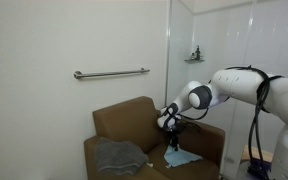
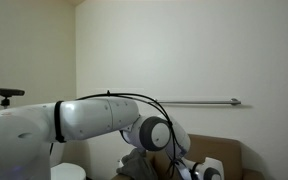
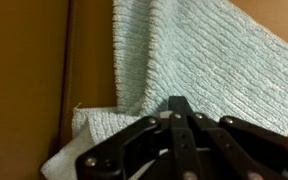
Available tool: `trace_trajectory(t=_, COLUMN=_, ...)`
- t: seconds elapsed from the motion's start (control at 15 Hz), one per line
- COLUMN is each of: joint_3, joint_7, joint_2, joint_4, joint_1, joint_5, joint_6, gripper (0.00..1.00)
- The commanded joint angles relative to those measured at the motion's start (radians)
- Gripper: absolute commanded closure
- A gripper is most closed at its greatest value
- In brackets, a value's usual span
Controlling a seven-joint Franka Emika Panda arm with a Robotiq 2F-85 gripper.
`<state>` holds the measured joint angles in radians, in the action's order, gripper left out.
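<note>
The plain white wall (image 1: 64, 40) fills most of the room in both exterior views. A long horizontal metal grab bar (image 1: 111, 73) is fixed to it, and a small corner shelf (image 1: 194, 58) sits high up to the right. Below the bar stands the broad brown upholstered armchair (image 1: 119, 120), whose seat is the working surface. The bulky white robot arm (image 1: 234, 88) comes in from the right over the chair's right armrest. The seat is hemmed in by the backrest on the far side and by an armrest at either side, so the open room lies above the seat and toward its near edge. In the wrist view a raised brown seam runs down the left, close beside the cloth. A crumpled grey towel (image 1: 119, 155) lies draped over the chair's left armrest, well apart from the gripper. The pale blue ribbed cloth (image 3: 204, 50) lies on the right part of the seat toward the near edge, partly folded over itself. The black gripper (image 3: 174, 103) points down at it with its jaws drawn fully together. The tips meet on the cloth just where the upper layer folds over the lower. Whether a pinch of fabric is caught between them cannot be told.
</note>
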<state>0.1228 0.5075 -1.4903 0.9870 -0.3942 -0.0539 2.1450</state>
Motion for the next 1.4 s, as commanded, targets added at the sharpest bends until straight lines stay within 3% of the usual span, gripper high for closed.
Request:
trace_trajectory(t=0.0, joint_3=-0.009, joint_7=-0.014, joint_2=0.0, joint_4=0.003, joint_1=-0.028, joint_5=-0.021, joint_6=0.02, gripper=0.95)
trace_trajectory(t=0.13, joint_3=-0.009, joint_7=-0.038, joint_2=0.0, joint_4=0.006, joint_1=-0.035, joint_5=-0.014, joint_6=0.057, gripper=0.7)
trace_trajectory(t=0.53, joint_3=-0.011, joint_7=-0.072, joint_2=0.0, joint_4=0.044, joint_1=-0.048, joint_5=-0.015, joint_6=0.199, gripper=0.36)
trace_trajectory(t=0.87, joint_3=0.034, joint_7=-0.087, joint_2=0.0, joint_4=0.058, joint_1=-0.028, joint_5=-0.053, joint_6=0.292, gripper=0.05)
trace_trajectory(t=1.07, joint_3=0.059, joint_7=-0.086, joint_2=0.0, joint_4=0.088, joint_1=-0.026, joint_5=-0.094, joint_6=0.359, gripper=0.0)
trace_trajectory(t=1.33, joint_3=0.041, joint_7=-0.029, joint_2=0.0, joint_4=0.103, joint_1=-0.051, joint_5=-0.12, joint_6=0.347, gripper=0.0)
